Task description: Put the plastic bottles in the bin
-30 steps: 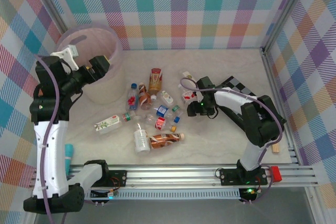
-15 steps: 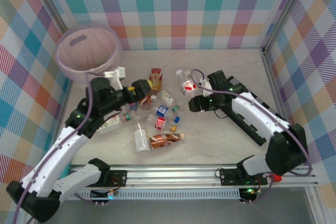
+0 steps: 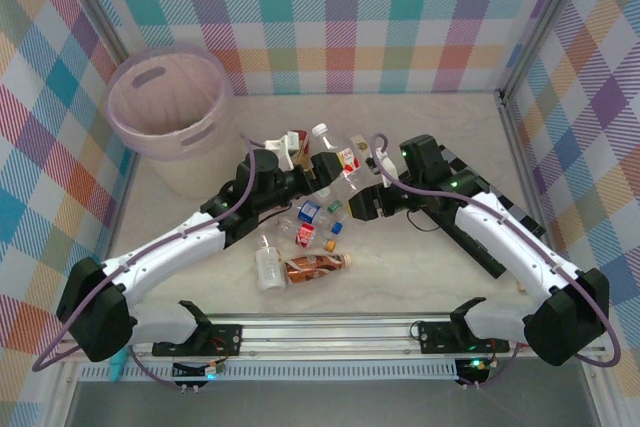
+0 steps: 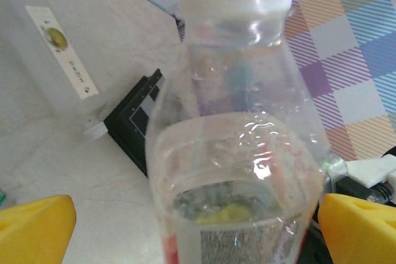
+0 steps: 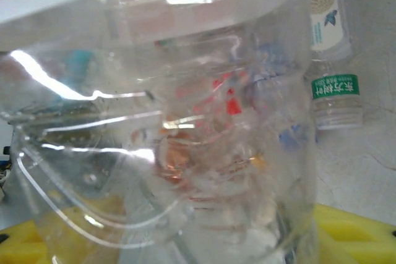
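2 robot arms meet above the pale marbled counter (image 3: 430, 277), where a clear plastic bottle with a white cap and red label (image 3: 338, 157) hangs tilted over the remaining heap of small bottles (image 3: 300, 237). The right gripper (image 5: 179, 242) pinches its lower end. The left gripper (image 4: 195, 230) stands spread wide, yellow pads (image 4: 31, 227) flanking the bottle but not yet closed on it. The large round pale pink translucent bin (image 3: 180, 162) waits well apart at the far left. Should the right let go before the left closes, the slick bottle would likely drop back among the others. 0.5 seconds earlier the left gripper hung empty nearer the bin, short of the bottle.
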